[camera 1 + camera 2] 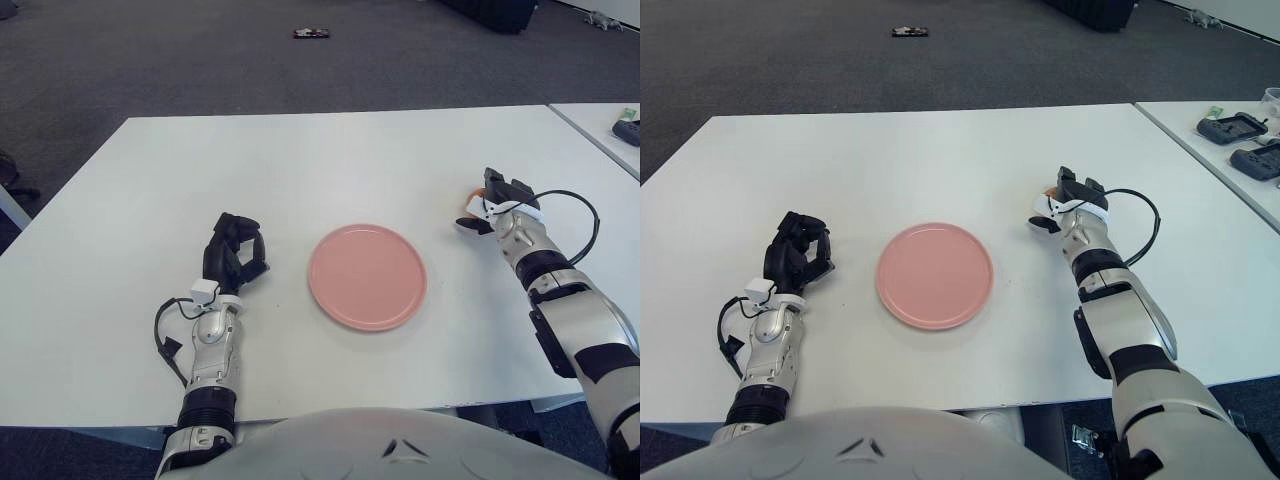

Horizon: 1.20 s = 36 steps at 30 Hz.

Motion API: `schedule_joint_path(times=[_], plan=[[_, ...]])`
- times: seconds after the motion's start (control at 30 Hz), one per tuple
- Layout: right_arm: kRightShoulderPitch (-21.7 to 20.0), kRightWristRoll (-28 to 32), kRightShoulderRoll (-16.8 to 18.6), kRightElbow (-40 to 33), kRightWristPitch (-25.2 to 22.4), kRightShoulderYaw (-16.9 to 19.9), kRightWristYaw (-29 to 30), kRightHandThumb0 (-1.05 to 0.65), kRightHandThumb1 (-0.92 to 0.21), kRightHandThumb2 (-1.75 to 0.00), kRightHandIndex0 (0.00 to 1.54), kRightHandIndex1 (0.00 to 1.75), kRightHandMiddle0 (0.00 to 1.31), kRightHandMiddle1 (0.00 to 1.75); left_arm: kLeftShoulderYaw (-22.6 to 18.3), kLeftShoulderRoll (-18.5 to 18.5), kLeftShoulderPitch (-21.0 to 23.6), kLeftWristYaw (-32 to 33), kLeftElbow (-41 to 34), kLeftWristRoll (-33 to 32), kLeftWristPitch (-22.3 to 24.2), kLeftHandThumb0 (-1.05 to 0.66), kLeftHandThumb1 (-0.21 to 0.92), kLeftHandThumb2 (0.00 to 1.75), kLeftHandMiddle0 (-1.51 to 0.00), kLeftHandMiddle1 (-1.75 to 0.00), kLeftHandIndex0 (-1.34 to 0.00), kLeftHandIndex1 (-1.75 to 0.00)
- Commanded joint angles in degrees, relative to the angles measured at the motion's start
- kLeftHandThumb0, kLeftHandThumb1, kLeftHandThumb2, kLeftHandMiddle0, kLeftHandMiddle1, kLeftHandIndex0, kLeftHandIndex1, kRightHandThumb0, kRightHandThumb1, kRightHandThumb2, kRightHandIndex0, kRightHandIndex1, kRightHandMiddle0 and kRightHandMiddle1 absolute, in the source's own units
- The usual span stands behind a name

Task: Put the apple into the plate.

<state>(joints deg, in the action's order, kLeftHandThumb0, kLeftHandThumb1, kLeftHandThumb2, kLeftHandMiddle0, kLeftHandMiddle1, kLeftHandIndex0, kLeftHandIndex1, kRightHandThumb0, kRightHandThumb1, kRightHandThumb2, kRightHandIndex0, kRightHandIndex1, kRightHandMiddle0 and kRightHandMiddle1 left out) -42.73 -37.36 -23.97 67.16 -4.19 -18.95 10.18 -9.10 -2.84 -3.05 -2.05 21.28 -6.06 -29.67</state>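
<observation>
The right hand (497, 205), over the counter (330, 160) right of the plate (367, 276), is open over the mostly hidden apple (1051, 188), apparently about to secure it for transfer; the left hand (234, 253) sits curled, holding nothing, left of the plate.

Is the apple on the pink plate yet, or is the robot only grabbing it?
Not yet. The plate holds nothing. The right hand is open over the apple, which barely shows, to the plate's right; whether it is lifted, I cannot tell. The left hand shows idle left of the plate. Grasping, carrying and releasing remain.
</observation>
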Motion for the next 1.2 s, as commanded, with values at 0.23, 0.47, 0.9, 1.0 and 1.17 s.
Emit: schedule_joint_path(times=[0.23, 0.47, 0.9, 1.0, 1.17], plan=[[0.7, 2.0, 4.3, 5.2, 0.2, -1.1, 0.2, -0.82, -0.51, -0.83, 0.00, 0.00, 0.00, 0.05, 0.2, -0.4, -2.7, 0.8, 1.4, 0.2, 0.6, -0.42, 0.51, 1.08, -0.99, -1.75, -0.46, -1.75], [0.8, 2.8, 5.3, 7.5, 1.7, -1.2, 0.6, -0.63, -0.41, -1.00, 0.00, 0.13, 0.00, 0.34, 0.2, -0.6, -2.9, 0.8, 0.8, -0.2, 1.2, -0.42, 0.51, 1.09, -0.98, -1.75, -0.46, -1.75], [1.2, 4.2, 4.1, 8.0, 5.2, -0.6, 1.0, -0.49, -0.56, -1.01, 0.22, 1.31, 0.18, 1.68, 0.0, -1.0, -3.4, 1.3, 0.0, -0.3, 1.5, -0.42, 0.52, 1.07, -0.98, -1.75, -0.45, -1.75], [1.2, 5.1, 4.0, 7.8, 5.2, 0.3, 1.5, -0.44, -0.55, -1.02, 0.35, 1.34, 0.34, 1.72, 0.0, -1.0, -3.4, 1.4, -0.1, -0.4, 1.7, -0.42, 0.52, 1.07, -0.97, -1.75, -0.45, -1.75], [1.4, 7.6, 4.2, 7.2, 4.4, 2.7, 4.2, -0.43, -0.50, -1.09, 0.48, 1.36, 0.46, 1.74, -0.2, -1.1, -3.3, 1.5, 0.1, -0.5, 1.4, -0.42, 0.53, 1.07, -0.97, -1.75, -0.45, -1.75]])
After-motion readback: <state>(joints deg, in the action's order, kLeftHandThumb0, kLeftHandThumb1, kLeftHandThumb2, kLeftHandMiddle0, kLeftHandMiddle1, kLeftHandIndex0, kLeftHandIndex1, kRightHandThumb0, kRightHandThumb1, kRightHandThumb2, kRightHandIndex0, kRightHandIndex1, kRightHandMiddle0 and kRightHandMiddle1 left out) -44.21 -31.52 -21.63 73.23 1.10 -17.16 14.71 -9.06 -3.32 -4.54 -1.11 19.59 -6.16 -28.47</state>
